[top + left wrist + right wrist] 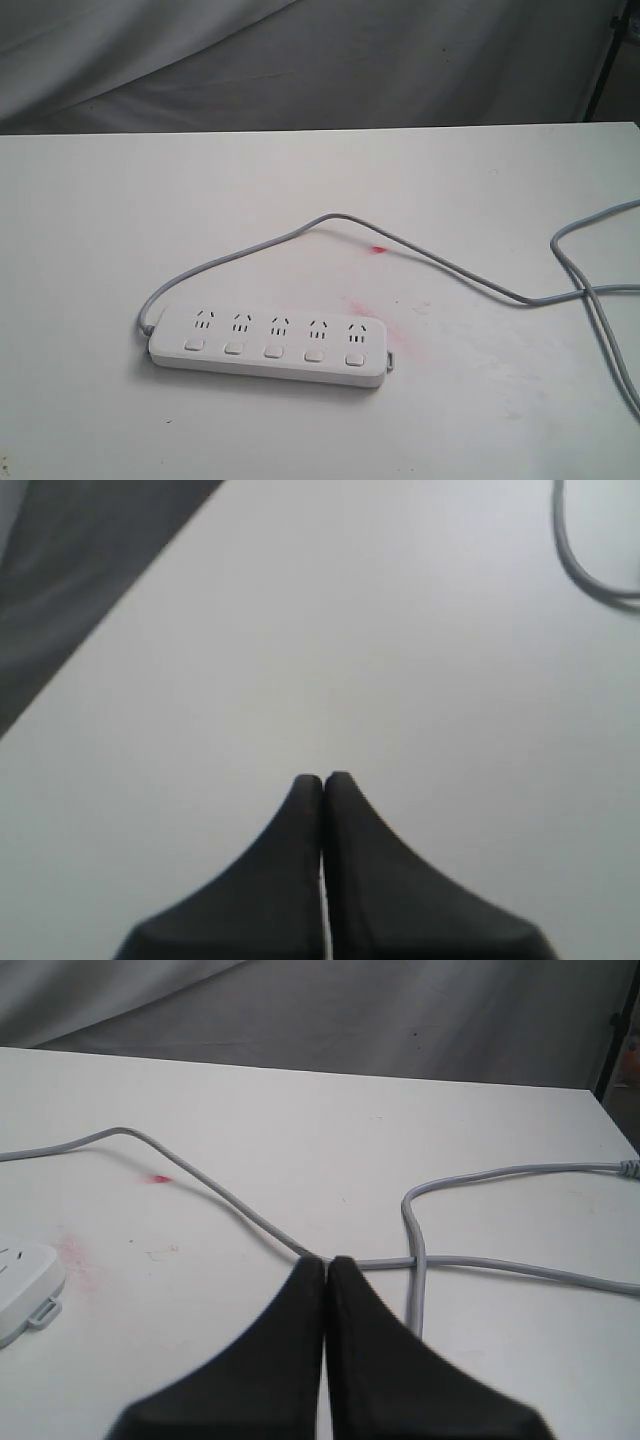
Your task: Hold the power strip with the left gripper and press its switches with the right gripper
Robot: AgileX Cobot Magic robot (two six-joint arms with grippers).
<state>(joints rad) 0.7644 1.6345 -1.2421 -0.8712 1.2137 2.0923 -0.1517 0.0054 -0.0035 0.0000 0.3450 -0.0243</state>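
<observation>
The white power strip (270, 348) lies flat on the white table (120, 220), near its front and left of centre. Its five square switches (273, 351) run in a row along the near side. The grey cord (440, 262) leaves the strip's left end, arcs over the table and loops off to the right. Neither arm shows in the exterior view. My left gripper (323, 778) is shut over bare table, holding nothing. My right gripper (327, 1261) is shut and empty, with the cord (240, 1205) just past its tips and the strip's end (25, 1285) off to one side.
A pink stain (378, 249) marks the table by the cord, with fainter pink smudges (372, 312) near the strip's right end. Grey cloth (300, 60) hangs behind the table's far edge. A dark stand leg (605, 60) is at the back right.
</observation>
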